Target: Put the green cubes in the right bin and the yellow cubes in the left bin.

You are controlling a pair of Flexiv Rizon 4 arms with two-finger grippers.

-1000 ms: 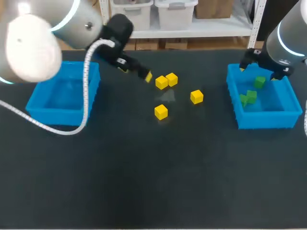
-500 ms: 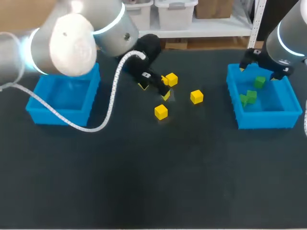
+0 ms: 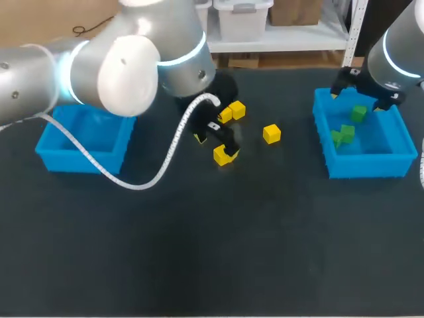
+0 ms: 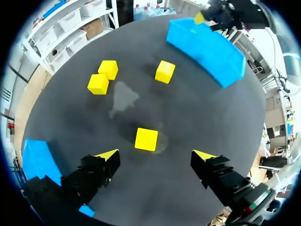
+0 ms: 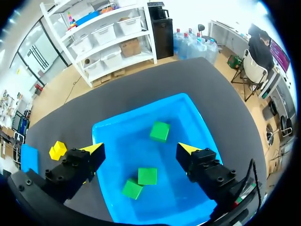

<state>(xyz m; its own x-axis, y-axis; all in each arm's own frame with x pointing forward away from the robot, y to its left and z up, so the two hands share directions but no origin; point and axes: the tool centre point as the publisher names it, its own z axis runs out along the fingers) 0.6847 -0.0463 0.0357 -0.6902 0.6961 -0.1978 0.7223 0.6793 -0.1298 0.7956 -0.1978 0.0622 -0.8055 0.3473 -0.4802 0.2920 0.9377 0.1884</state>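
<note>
1. Our left gripper [image 4: 155,156] hangs low over the dark table top [image 3: 199,252], its yellow-tipped fingers spread wide and grasping nothing.
2. The nearest small yellow cube [image 4: 146,139] lies on the table in line with the gap between those fingers, a little ahead of the tips and touching neither.
3. Farther out lie a second yellow cube [image 4: 98,84] with a third yellow cube [image 4: 108,69] just beside it, and a lone fourth yellow cube [image 4: 165,71] nearer the right side.
4. The blue plastic left bin [image 3: 79,159] shows no cube in the part our arm leaves visible.
5. Our right gripper [image 5: 141,149] hovers over the blue plastic right bin [image 5: 141,110], fingers released. Three small green cubes [image 5: 160,131] rest inside the bin.
6. We judge the green sorting done and the yellow sorting just begun, with the step in hand being the pick of the nearest cube.
7. The next move calls for lowering until the fingers straddle that cube squarely, clenching on two opposite faces, then carrying it to the left bin.
</note>
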